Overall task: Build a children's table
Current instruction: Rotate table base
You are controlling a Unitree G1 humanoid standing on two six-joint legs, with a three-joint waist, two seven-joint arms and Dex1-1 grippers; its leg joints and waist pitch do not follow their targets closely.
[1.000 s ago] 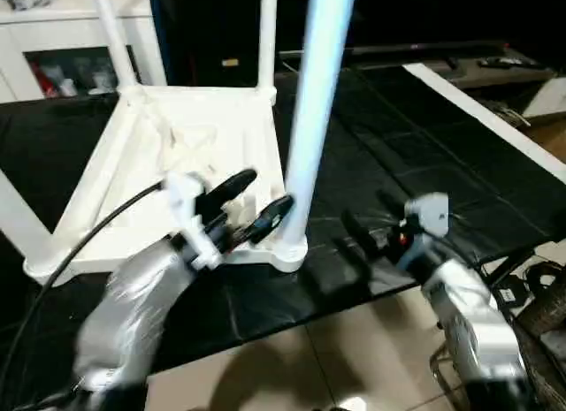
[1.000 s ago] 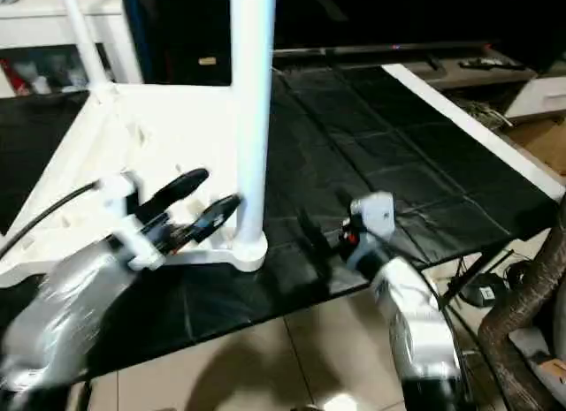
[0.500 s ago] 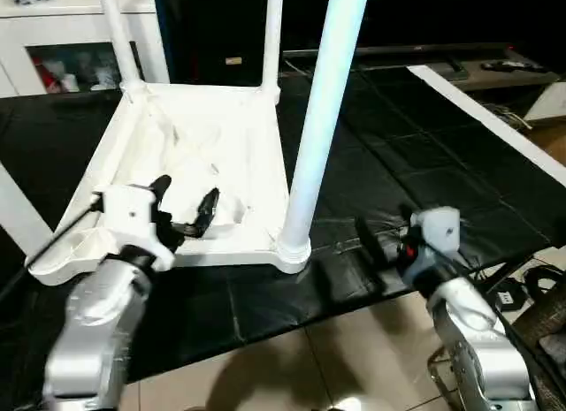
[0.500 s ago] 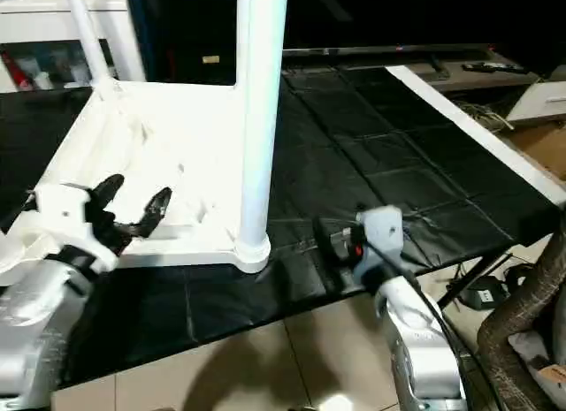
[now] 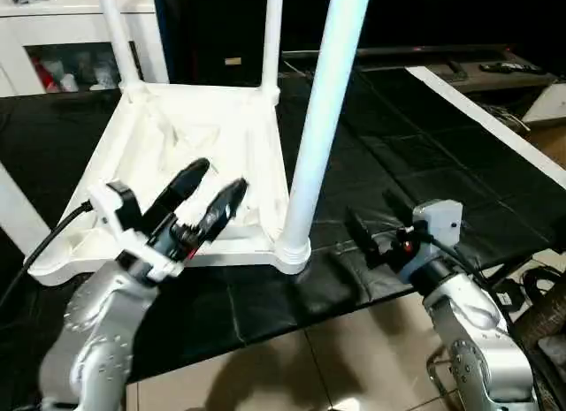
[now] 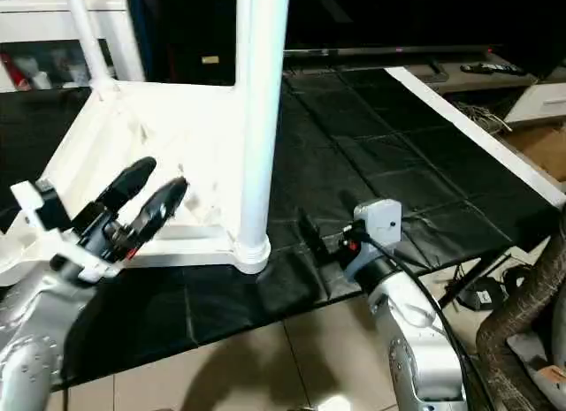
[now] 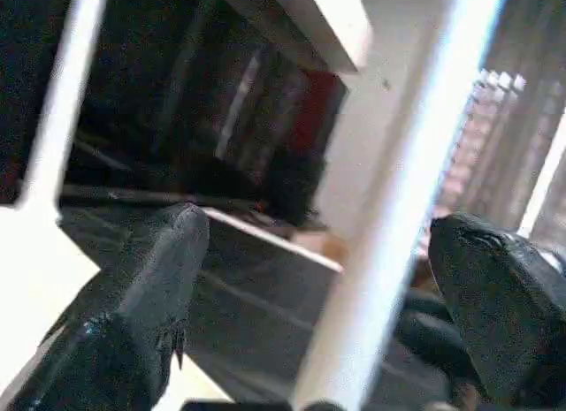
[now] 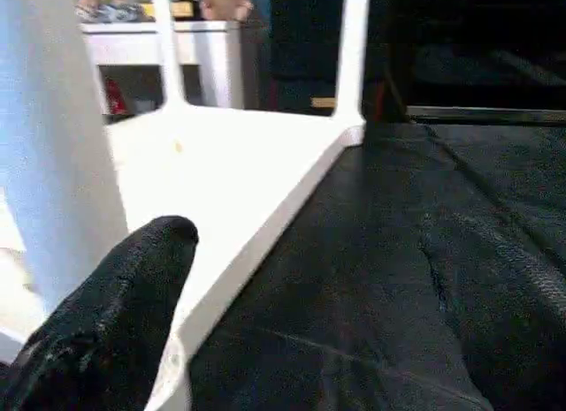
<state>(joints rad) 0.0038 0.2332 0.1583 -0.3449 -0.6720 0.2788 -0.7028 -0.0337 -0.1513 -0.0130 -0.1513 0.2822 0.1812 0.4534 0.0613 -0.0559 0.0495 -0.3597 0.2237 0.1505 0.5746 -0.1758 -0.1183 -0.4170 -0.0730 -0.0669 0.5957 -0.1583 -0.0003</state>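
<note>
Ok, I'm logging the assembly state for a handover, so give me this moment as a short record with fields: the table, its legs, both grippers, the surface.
table: white plastic children's table, upside down, ribbed underside up
legs: round white legs upright at the corners; nearest one standing in its corner socket
left gripper: open, empty, hovering over the underside near that leg
right gripper: open, empty, low over the mat beside the table
surface: black quilted mat
background: white glass-door cabinet

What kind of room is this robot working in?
Probably a home-style living room: a white glass-door cabinet holding small items, beige floor tiles, and a low dark media bench behind the black-covered worktable.
</note>
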